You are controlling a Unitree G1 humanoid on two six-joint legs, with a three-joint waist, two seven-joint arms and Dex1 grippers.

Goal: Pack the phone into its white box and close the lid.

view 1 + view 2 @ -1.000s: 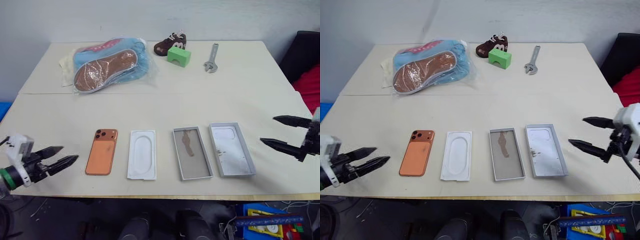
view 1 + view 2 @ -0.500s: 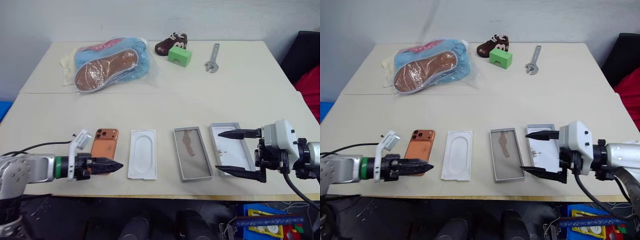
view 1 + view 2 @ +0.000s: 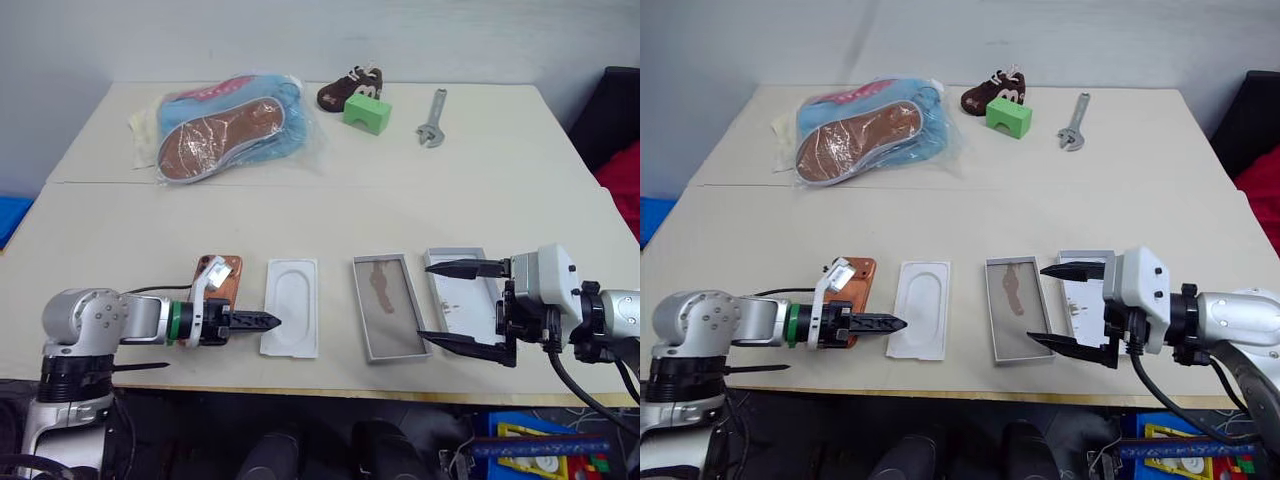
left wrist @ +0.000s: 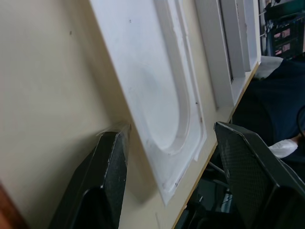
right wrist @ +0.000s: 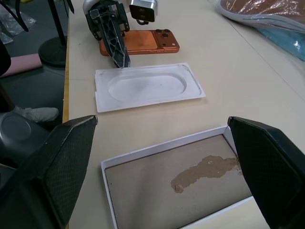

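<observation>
The phone (image 3: 215, 283) lies flat near the table's front edge, left of the flat white insert (image 3: 291, 320). The left gripper (image 3: 262, 322), fingers parted, overshoots it at the insert's corner. Withdraw, straddle the phone's long edges, then pinch. The right gripper (image 3: 460, 309) hangs spread wide above the white box (image 3: 385, 318) and the lid (image 3: 459, 300).

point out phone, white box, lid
phone (image 5: 143, 42), right wrist view, middle of its orange back.
white box (image 3: 383, 313), left eye view, grey floor.
lid (image 3: 458, 300), left eye view, white interior.
</observation>
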